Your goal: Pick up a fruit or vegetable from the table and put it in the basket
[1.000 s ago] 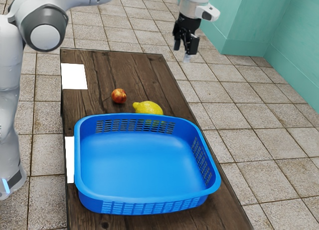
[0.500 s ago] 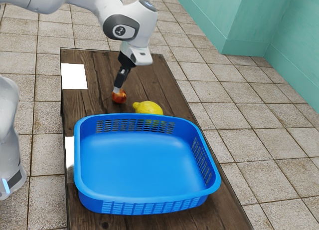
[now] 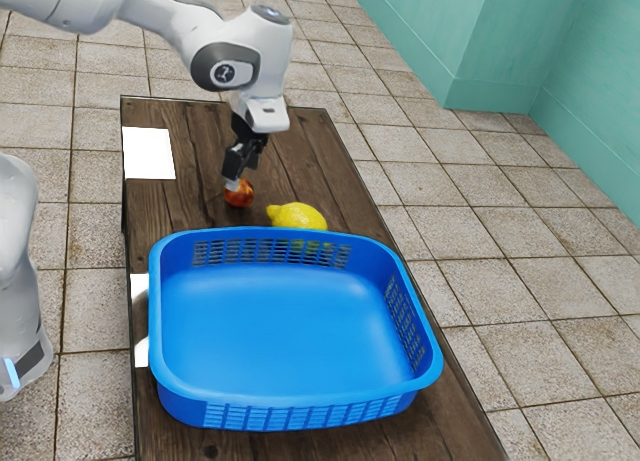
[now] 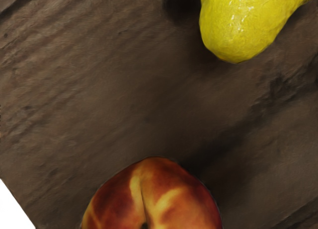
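My gripper (image 3: 236, 183) points down at the red-orange peach (image 3: 240, 194), its lower end overlapping the fruit's upper part in the exterior view. Whether it is open or shut cannot be made out. The peach rests on the wooden table. A yellow lemon (image 3: 298, 216) lies beside it, close to the far rim of the blue basket (image 3: 418, 373). In the wrist view the peach (image 4: 154, 196) is large and partly cut off at the lower edge, with the lemon (image 4: 241, 25) a short way from it. The basket holds nothing.
The wooden table (image 3: 290, 146) carries two white patches, one near its far left corner (image 3: 148, 153) and one beside the basket (image 3: 140, 321) in the exterior view. Tiled floor surrounds the table, and a teal wall (image 3: 590, 101) stands at the exterior view's upper right.
From over the floor past the table, my arm has come down to the peach. Over the last half second the hand has turned and shifted slightly toward the exterior view's left. Fruit and basket have not moved.
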